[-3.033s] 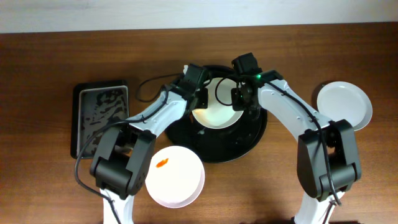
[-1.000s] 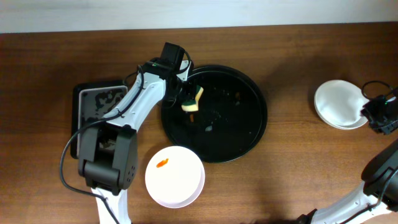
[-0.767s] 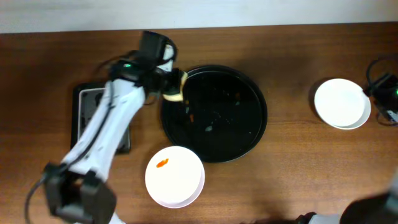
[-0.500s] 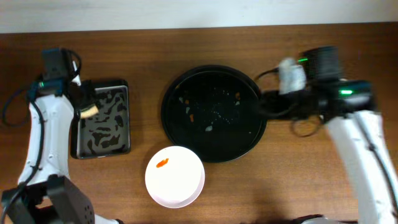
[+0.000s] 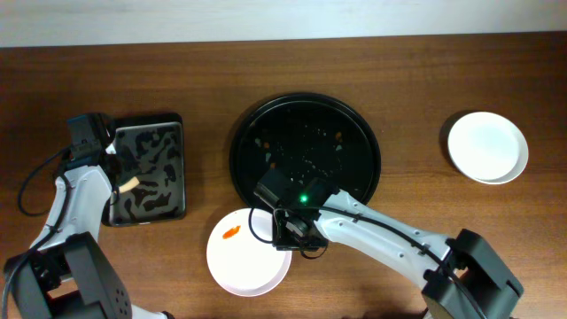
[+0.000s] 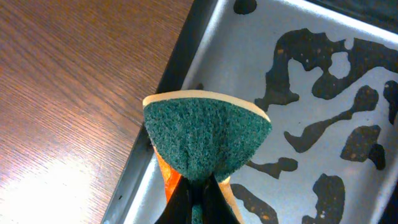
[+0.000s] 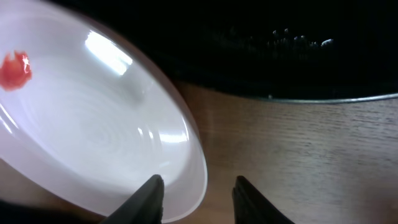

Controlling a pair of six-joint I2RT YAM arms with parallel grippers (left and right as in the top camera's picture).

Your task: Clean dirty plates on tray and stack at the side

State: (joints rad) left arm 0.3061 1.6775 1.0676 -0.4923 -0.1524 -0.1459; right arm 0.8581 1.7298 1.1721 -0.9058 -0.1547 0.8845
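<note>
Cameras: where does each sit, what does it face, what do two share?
Overhead: above the table, facing straight down at tray, sponge tray, dirty plate, left arm, right arm.
Left wrist: on the left arm, facing down at the sponge tray; left gripper holds sponge.
Right wrist: on the right arm, low, facing the dirty plate and tray edge; right gripper open.
Shared: overhead and right wrist both show the dirty plate.

The round black tray (image 5: 363,168) lies mid-surface (image 5: 425,71), crumbs on it. Near-left of it, a white plate (image 5: 235,261) carries an orange smear (image 5: 232,233); the right end effector (image 5: 294,232) is at its right rim. Stacked white plates (image 5: 487,147) lie far right. The left end effector (image 5: 120,177) holds a sponge (image 5: 130,184) over the grey sponge tray (image 5: 159,168).
</note>
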